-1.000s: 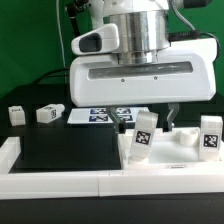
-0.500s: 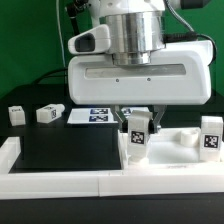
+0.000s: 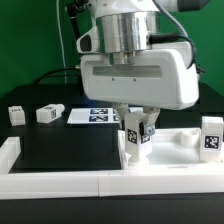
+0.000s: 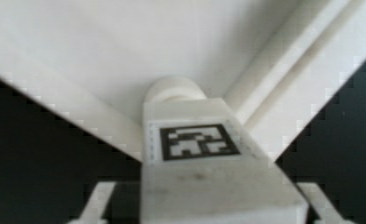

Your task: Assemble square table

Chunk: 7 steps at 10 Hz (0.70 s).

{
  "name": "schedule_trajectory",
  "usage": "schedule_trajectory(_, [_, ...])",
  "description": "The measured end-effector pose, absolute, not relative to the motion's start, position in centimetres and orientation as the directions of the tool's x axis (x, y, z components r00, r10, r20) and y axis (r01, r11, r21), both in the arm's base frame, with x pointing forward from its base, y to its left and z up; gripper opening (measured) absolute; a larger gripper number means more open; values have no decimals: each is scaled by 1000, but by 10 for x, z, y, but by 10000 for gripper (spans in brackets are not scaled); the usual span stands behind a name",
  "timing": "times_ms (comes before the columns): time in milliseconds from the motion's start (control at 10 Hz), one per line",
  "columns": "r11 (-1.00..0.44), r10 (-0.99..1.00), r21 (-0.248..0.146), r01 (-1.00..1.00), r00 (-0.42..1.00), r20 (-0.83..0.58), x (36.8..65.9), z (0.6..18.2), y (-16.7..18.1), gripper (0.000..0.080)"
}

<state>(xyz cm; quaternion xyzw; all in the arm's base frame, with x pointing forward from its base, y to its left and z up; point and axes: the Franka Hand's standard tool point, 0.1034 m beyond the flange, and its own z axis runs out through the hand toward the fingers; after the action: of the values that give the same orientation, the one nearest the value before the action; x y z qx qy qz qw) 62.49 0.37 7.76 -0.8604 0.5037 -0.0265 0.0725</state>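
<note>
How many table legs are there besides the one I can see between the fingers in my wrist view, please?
Observer: Three more. The far-left leg and the neighbouring leg sit on the black work surface at the exterior view's left, and the right leg stands upright at the exterior view's right.
Operator: Thank you. Where is the marker board?
Observer: The marker board lies flat just behind the gripper and the held leg, near the middle of the exterior view.
</note>
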Motion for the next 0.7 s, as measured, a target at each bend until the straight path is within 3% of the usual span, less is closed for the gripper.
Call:
schedule_trajectory(200, [-294,-943,-187,-937,316,-102,625,77,1,298])
schedule_trajectory(400, [-50,-976,-189,-981,88,-198,624,76,-2,298])
schedule_trajectory(600, [-41,-977,-187,-982,79,-200,623,76,-1,299])
schedule_trajectory(700, [-127,-971,-195,-973,161,-174,623,76,-2,299])
